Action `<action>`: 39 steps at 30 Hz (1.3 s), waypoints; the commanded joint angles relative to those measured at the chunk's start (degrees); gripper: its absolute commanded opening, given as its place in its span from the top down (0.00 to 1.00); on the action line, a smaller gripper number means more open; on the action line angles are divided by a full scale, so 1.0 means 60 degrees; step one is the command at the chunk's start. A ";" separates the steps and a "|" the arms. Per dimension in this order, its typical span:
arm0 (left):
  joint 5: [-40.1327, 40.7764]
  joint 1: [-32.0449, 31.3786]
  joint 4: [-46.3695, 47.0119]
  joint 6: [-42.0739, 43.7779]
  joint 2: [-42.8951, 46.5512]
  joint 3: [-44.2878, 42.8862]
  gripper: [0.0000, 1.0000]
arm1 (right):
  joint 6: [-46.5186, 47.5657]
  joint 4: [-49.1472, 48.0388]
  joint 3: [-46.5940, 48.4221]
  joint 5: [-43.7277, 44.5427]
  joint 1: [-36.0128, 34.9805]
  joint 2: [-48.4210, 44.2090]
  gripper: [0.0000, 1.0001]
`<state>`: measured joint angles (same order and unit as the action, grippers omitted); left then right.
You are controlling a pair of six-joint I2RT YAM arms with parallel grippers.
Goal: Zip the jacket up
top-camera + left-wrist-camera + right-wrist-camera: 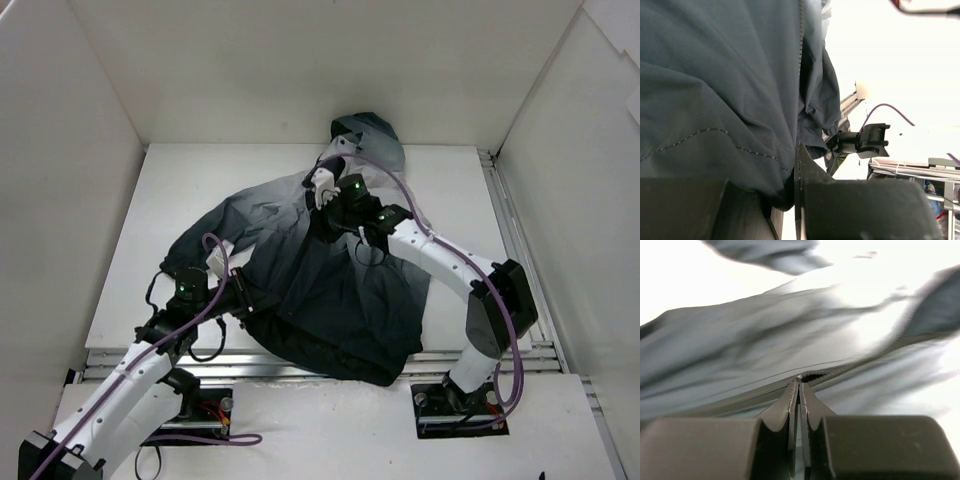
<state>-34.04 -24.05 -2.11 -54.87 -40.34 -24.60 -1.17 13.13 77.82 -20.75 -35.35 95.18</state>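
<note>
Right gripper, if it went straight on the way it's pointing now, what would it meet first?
The jacket: the shut right gripper has its tips at the zipper seam, so it would probably press into that fabric; depth is unclear.

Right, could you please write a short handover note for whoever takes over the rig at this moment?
Left gripper: shut on the jacket hem, at the near edge of the table.
Right gripper: shut on the zipper, up by the collar below the hood.
Done: the zipper's lower stretch looks closed.
Left: check that the top end is closed, since the right wrist view is blurred there, then let go.
</note>
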 commanded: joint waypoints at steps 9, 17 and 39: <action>-0.0347 -0.0063 -0.1244 0.0400 0.0789 -0.0134 1.00 | 0.1279 -0.0181 0.3214 0.4938 0.1965 0.1376 1.00; 0.0019 -0.0063 -0.1977 0.0503 0.1317 -0.0031 1.00 | 0.1469 0.0140 0.6022 0.5685 0.2888 0.2695 1.00; 0.0591 0.0025 -0.3120 0.0605 0.1377 0.0072 1.00 | 0.0853 0.0698 0.9738 0.3162 0.4633 0.3973 1.00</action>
<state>-29.93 -24.05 -21.28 -52.45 -31.27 -23.42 3.11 19.73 139.85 8.88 -5.87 123.42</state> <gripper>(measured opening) 0.047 0.004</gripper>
